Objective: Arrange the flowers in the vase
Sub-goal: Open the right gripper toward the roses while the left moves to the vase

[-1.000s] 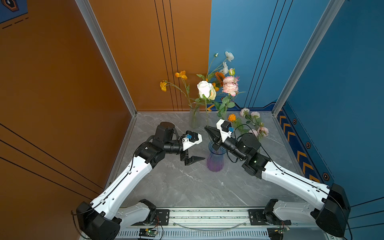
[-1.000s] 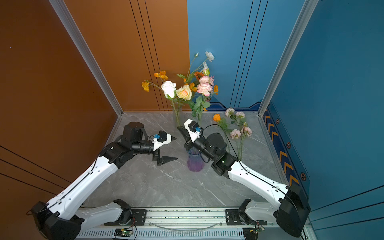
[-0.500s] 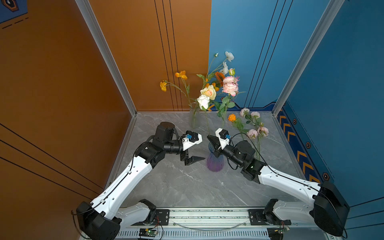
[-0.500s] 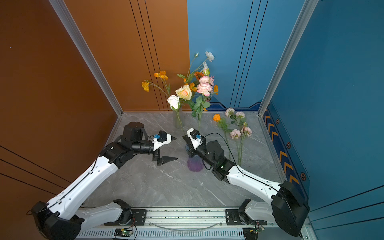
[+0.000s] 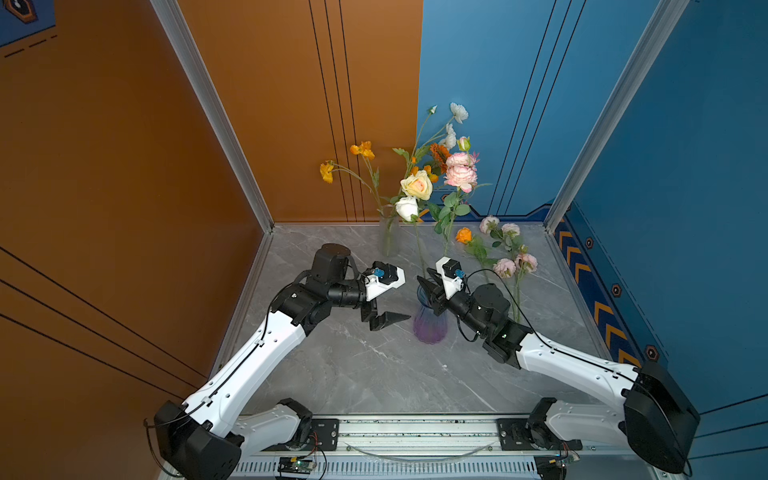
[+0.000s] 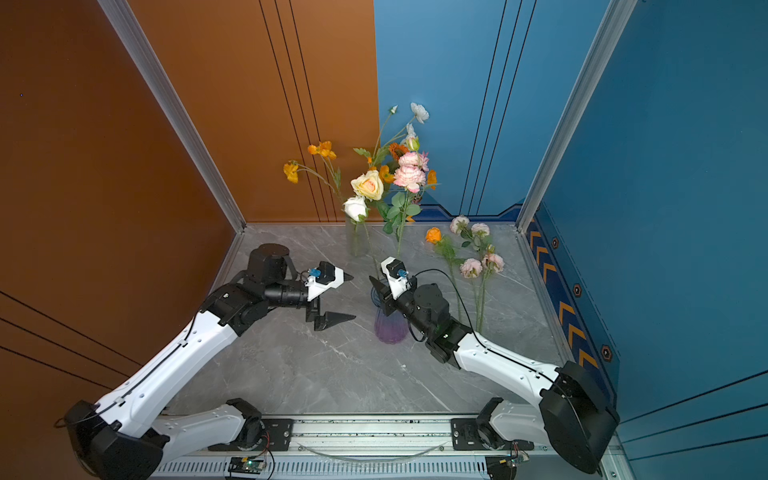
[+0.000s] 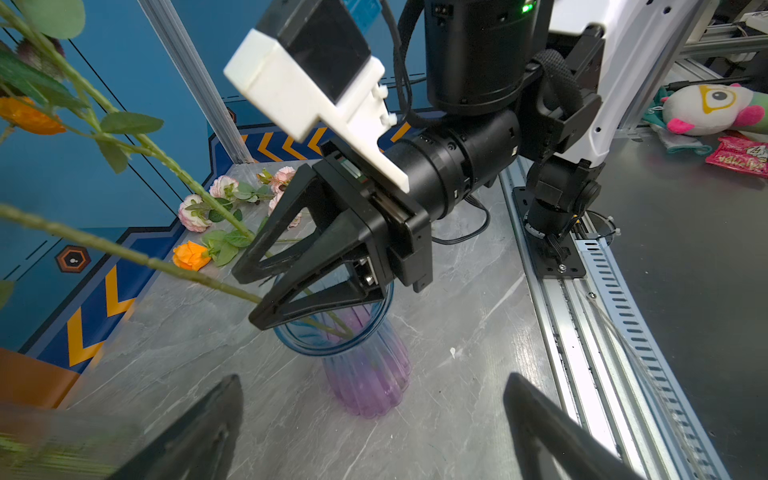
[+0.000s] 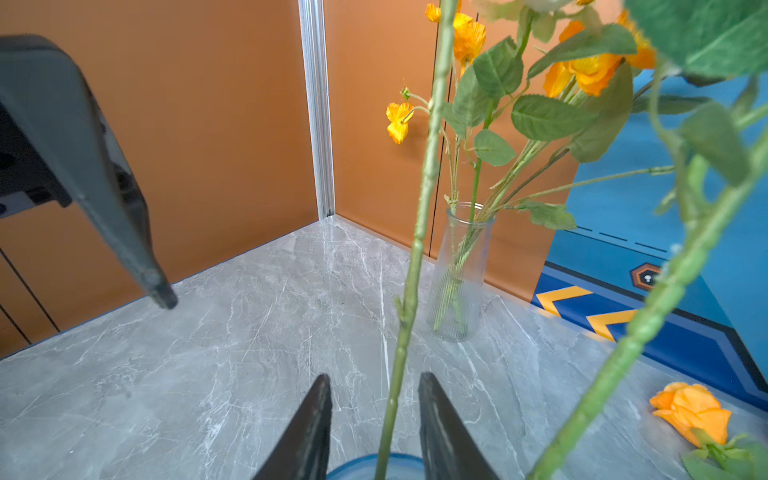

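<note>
Where the white rose (image 5: 407, 208) stood: its stem (image 8: 409, 291) ran down, leaning, into the mouth of the purple vase (image 5: 430, 330), which sat near the middle of the grey table (image 5: 374, 374).
Right gripper (image 5: 427, 279): it hung just above the vase's rim with its jaws partly spread and the rose stem rising between them. In the right wrist view the stem looked clear of both fingers, so nothing was gripped.
Left gripper (image 6: 351, 297): it hovered beside the purple vase, above the table, spread wide and empty.
Second stem (image 8: 665, 299): it also dropped into the purple vase, next to the first; which bloom it carried could not be told.
Clear vase (image 5: 390, 237): it stood at the back by the orange wall (image 5: 291, 124), well apart from both grippers, holding orange flowers (image 5: 362, 149) on thin stems.
Loose flowers: an orange rose (image 5: 463, 235) and a few pink flowers (image 5: 505, 266) lay on the table to the right of the purple vase, behind the right arm (image 5: 561, 365).
</note>
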`<state>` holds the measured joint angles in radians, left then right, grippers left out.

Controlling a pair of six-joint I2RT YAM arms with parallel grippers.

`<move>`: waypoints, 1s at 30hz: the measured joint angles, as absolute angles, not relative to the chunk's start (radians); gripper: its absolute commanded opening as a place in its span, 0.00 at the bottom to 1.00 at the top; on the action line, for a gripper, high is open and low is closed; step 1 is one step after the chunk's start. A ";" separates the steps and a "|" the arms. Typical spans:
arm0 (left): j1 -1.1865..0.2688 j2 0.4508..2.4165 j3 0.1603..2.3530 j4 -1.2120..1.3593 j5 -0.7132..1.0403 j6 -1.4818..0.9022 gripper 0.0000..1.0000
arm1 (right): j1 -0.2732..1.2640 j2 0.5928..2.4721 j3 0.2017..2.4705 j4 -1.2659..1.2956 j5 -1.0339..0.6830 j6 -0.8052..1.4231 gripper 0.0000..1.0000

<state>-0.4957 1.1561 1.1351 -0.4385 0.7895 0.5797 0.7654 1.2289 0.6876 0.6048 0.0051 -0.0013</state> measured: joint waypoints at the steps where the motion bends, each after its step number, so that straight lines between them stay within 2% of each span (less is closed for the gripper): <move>1: -0.496 1.156 1.135 -0.439 0.789 0.580 0.98 | 0.765 1.217 0.688 0.602 0.005 -0.001 0.45; 7: -0.500 1.159 1.135 -0.439 0.789 0.580 0.98 | 0.766 1.101 0.684 0.536 0.043 0.001 0.57; 12: -0.534 1.159 1.135 -0.438 0.786 0.580 0.98 | 0.756 0.918 0.672 0.400 0.177 0.025 0.57; 16: -0.600 1.159 1.122 -0.409 0.741 0.579 0.98 | 0.630 0.857 0.695 0.226 0.307 0.117 0.59; 20: -0.688 1.158 1.067 -0.347 0.646 0.579 0.98 | 0.353 1.007 0.818 -0.025 0.259 0.271 0.63; 22: -0.727 1.159 1.047 -0.322 0.590 0.575 0.98 | 0.272 1.115 0.863 -0.114 0.208 0.314 0.64; 26: -0.855 1.176 1.008 -0.188 0.363 0.526 0.98 | 0.208 1.312 0.909 -0.255 0.120 0.339 0.65; 30: -0.968 1.241 0.998 -0.113 0.195 0.486 0.98 | 0.146 1.479 0.966 -0.330 0.040 0.332 0.61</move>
